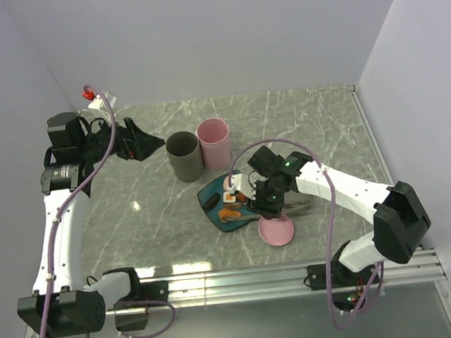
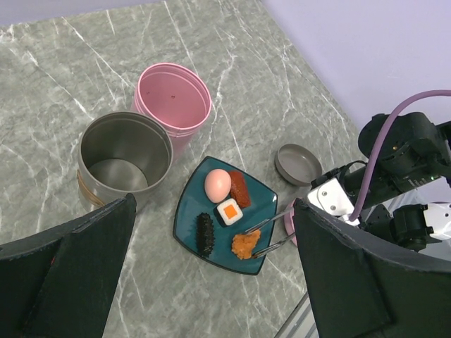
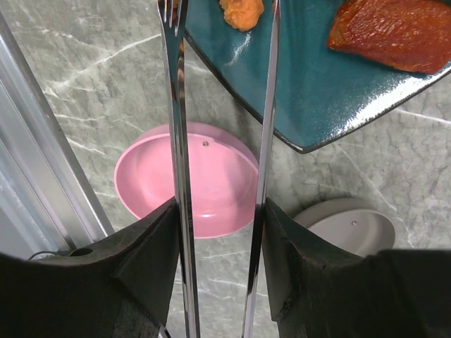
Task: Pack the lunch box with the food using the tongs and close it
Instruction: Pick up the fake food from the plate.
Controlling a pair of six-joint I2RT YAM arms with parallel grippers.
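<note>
**TONGS GRIPPED OVER PLATE; ALL FIVE FOOD PIECES ON THE PLATE**

Far left: the left gripper hangs raised above the marble table. Its jaws are spread wide and its fingers hold nothing.

Centre left: the grey container and the pink container stand upright with open mouths, touching side by side.

Centre: the teal plate lies flat just in front of the containers and carries all the food.
- The pink egg lies against the red-brown sausage.
- The white-and-orange block sits just in front of those two.
- The dark brown piece lies along the plate's left edge.
- The orange nugget sits near the plate's front corner.

Centre right: the tongs reach in over the plate's edge, one arm on either side of the nugget. The right wrist view shows a clear gap between the nugget and one arm. Contact with the other arm cannot be confirmed.

Right: the right gripper is clenched on the tongs, one finger pressed against the outside of each arm.

The pink lid lies hollow side up on the table beneath the tongs, just off the plate's corner. The grey lid lies near it, beside the plate's right edge, and the two lids do not touch.
</note>
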